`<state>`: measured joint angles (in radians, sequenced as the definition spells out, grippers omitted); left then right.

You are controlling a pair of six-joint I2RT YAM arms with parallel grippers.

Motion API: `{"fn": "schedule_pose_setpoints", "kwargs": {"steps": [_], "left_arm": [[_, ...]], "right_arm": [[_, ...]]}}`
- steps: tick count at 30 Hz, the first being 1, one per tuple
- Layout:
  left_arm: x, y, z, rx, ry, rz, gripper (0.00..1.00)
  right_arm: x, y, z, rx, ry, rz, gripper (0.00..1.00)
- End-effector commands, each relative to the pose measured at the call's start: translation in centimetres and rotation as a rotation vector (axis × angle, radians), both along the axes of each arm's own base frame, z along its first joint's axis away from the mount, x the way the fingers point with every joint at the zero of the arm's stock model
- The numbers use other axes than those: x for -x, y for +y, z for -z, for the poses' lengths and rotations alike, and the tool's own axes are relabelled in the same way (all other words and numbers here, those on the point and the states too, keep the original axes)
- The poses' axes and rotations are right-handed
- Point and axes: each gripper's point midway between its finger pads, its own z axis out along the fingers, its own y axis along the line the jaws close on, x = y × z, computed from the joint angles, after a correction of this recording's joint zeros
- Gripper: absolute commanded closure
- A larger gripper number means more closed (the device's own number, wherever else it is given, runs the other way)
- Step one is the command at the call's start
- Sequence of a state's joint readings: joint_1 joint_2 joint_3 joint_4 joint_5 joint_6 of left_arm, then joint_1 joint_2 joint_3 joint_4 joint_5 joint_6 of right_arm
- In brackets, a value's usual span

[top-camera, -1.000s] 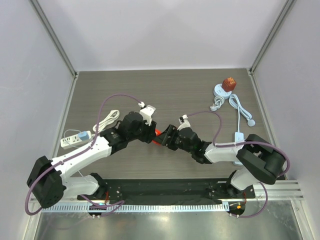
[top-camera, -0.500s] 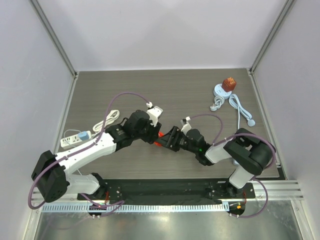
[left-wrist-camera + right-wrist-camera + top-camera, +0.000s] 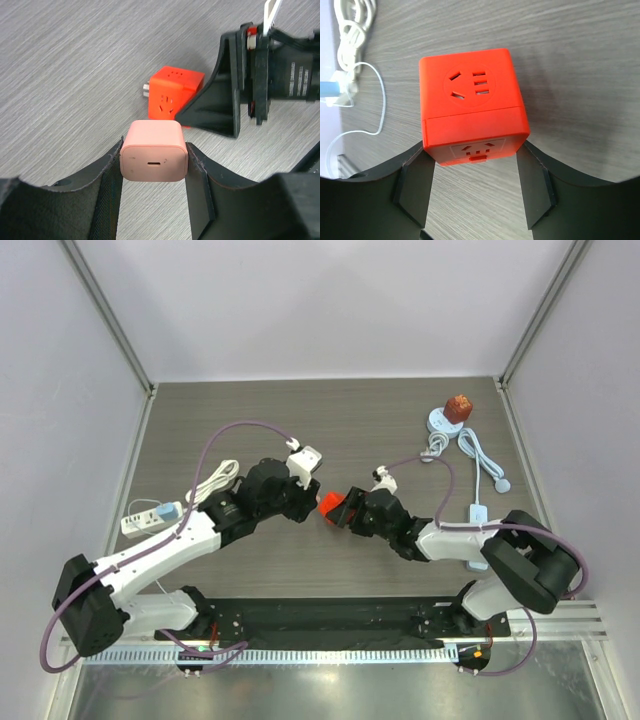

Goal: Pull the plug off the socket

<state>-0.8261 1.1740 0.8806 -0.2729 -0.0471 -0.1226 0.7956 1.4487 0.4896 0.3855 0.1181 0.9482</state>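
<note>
My left gripper (image 3: 154, 172) is shut on a pink plug (image 3: 154, 157), held by its two sides with its USB-C port facing the camera. The orange-red cube socket (image 3: 470, 105) sits apart from the plug, between the fingers of my right gripper (image 3: 475, 167), which close on its lower sides. In the left wrist view the socket (image 3: 175, 93) lies just beyond the plug with a gap between them, and metal prongs show on its left face. In the top view the socket (image 3: 330, 506) shows between my left gripper (image 3: 306, 502) and my right gripper (image 3: 345, 510) at mid table.
A white power strip with a blue plug (image 3: 150, 518) and a coiled white cable (image 3: 215, 480) lie at the left. A round white base with a brown object (image 3: 452, 412) and a white cable with an adapter (image 3: 482, 468) lie at the right.
The two grippers have drawn apart. The right gripper with the socket has shifted right, and more of the red socket now shows between them.
</note>
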Motion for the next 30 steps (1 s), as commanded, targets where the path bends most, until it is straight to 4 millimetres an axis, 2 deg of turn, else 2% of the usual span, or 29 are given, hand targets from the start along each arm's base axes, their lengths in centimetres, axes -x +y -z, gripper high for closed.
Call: {"fn": "schedule_pose_setpoints", "kwargs": {"steps": [1,3,4,5,7,9,11,13,14,16,17,19,21,22,23,24,25,27,28,29,30], "left_arm": [[-0.9,0.6,-2.1,0.032,-0.083,-0.027,1.00],[-1.0,0.8,-2.1,0.018,-0.092,-0.030,1.00],[-1.0,1.0,-2.2,0.011,-0.095,-0.033,1.00],[-1.0,0.9,-2.3,0.012,-0.093,-0.031,1.00],[-0.8,0.8,-2.6,0.025,-0.089,-0.020,1.00],[-0.6,0.8,-3.0,0.043,-0.095,-0.019,1.00],[-0.6,0.9,-3.0,0.046,-0.099,-0.024,1.00],[-0.5,0.5,-3.0,0.045,-0.093,-0.009,1.00],[-0.6,0.5,-2.9,0.043,-0.086,-0.009,1.00],[-0.4,0.2,-2.9,0.051,-0.075,0.003,1.00],[-0.4,0.2,-3.0,0.055,-0.072,0.005,1.00],[-0.3,0.0,-3.1,0.072,-0.065,0.011,1.00],[-0.2,0.0,-3.3,0.080,-0.062,0.014,1.00],[-0.3,0.1,-3.6,0.083,-0.066,0.011,1.00],[-0.4,0.3,-3.7,0.085,-0.070,0.004,1.00],[-0.6,0.4,-3.9,0.090,-0.077,-0.002,1.00],[-0.7,0.7,-4.2,0.105,-0.079,-0.012,1.00],[-1.0,0.9,-4.3,0.115,-0.078,-0.024,1.00],[-0.9,0.7,-4.3,0.129,-0.064,-0.012,1.00],[-0.8,0.5,-4.3,0.138,-0.055,-0.004,1.00],[-0.8,0.5,-4.2,0.139,-0.050,-0.003,1.00]], "right_arm": [[-0.5,0.2,0.1,-0.086,0.012,-0.040,0.99],[-0.6,0.8,0.5,-0.175,0.080,-0.052,0.99],[-1.2,1.4,-0.7,-0.255,0.070,-0.094,0.99],[-1.3,1.7,0.4,-0.265,0.107,-0.107,0.99],[-2.9,2.2,-0.2,-0.316,0.118,-0.125,0.99],[-2.9,2.6,0.6,-0.355,0.164,-0.158,0.99],[-4.8,2.5,-0.3,-0.391,0.144,-0.139,0.99],[-5.8,2.4,0.6,-0.366,0.168,-0.122,0.94],[-7.7,2.6,-0.4,-0.368,0.136,-0.117,0.92],[-9.0,2.8,0.9,-0.353,0.174,-0.107,0.91],[-11.0,3.5,-0.3,-0.370,0.145,-0.111,0.91],[-13.8,4.0,0.3,-0.381,0.160,-0.104,0.87],[-15.6,4.1,0.7,-0.382,0.175,-0.097,0.80],[-17.3,4.6,-0.2,-0.391,0.149,-0.106,0.78],[-18.0,4.5,1.1,-0.381,0.172,-0.097,0.76],[-18.7,4.4,1.5,-0.379,0.176,-0.088,0.74],[-20.5,4.3,0.5,-0.388,0.148,-0.079,0.72],[-21.6,4.0,2.0,-0.363,0.179,-0.067,0.67],[-23.2,4.3,0.7,-0.373,0.145,-0.074,0.65],[-23.6,4.2,1.6,-0.364,0.161,-0.069,0.60],[-24.0,4.2,1.7,-0.361,0.171,-0.065,0.58]]}}
